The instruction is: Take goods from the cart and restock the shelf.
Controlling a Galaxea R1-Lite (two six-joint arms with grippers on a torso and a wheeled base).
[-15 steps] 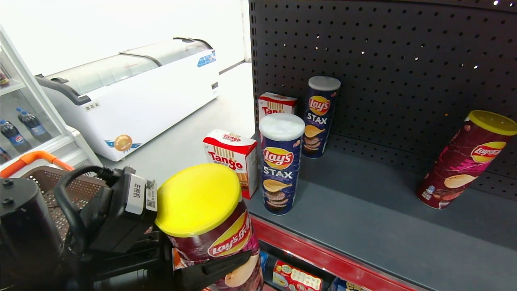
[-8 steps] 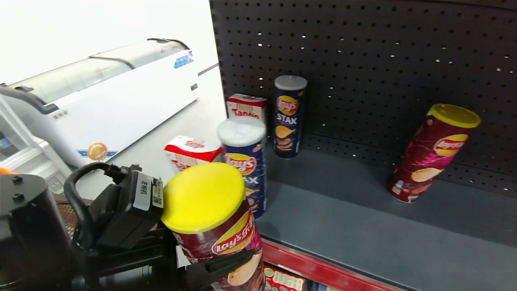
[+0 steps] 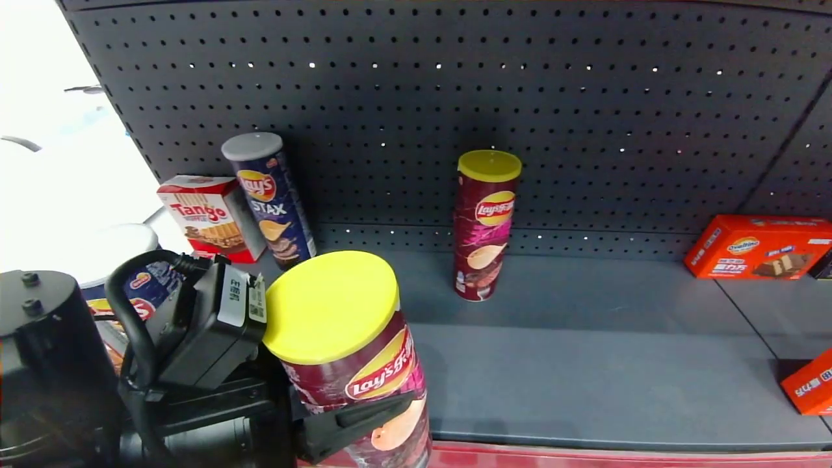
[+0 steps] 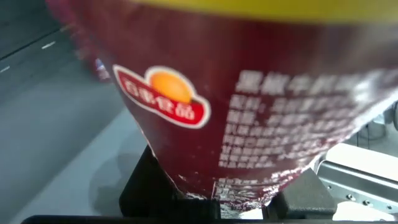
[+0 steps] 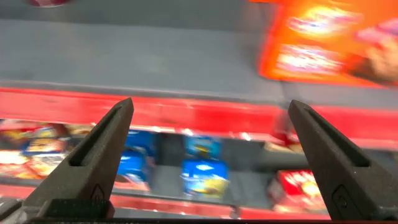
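Pinching a yellow-lidded can in the left end effector at the shelf's front edge; holding the right end effector spread.

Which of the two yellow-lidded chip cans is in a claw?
The near can, clamped in the left claw; the other can stands on the shelf.

The can in my left gripper is showing a glossy printed wrap and a smooth yellow plastic lid. The shelf deck and perforated back panel are looking like matt painted metal, and the orange box far right is shining like glossy card.
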